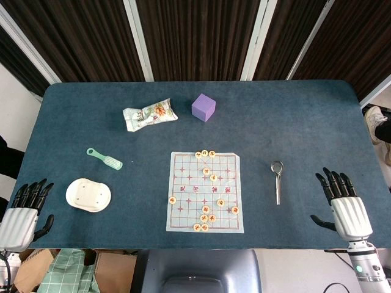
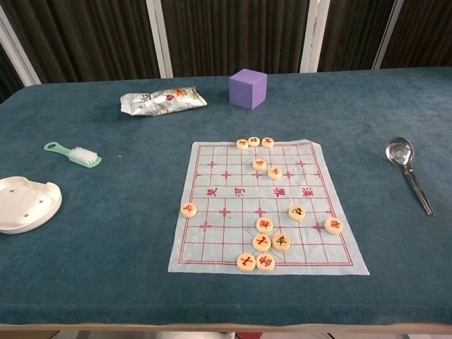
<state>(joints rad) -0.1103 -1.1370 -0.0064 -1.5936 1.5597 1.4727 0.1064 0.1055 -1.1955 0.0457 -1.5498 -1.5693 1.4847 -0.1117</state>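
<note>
My left hand lies at the near left corner of the blue table, fingers apart and holding nothing; the white dish is the nearest thing to it. My right hand lies at the near right, fingers spread and empty, a little right of the metal spoon. A paper chess board with several round pieces sits in the middle. Neither hand shows in the chest view, where the chess board, spoon and dish appear.
A green brush lies left of the board. Further back are a snack packet and a purple cube. Dark slatted panels stand behind the table. In the chest view the brush, packet and cube show.
</note>
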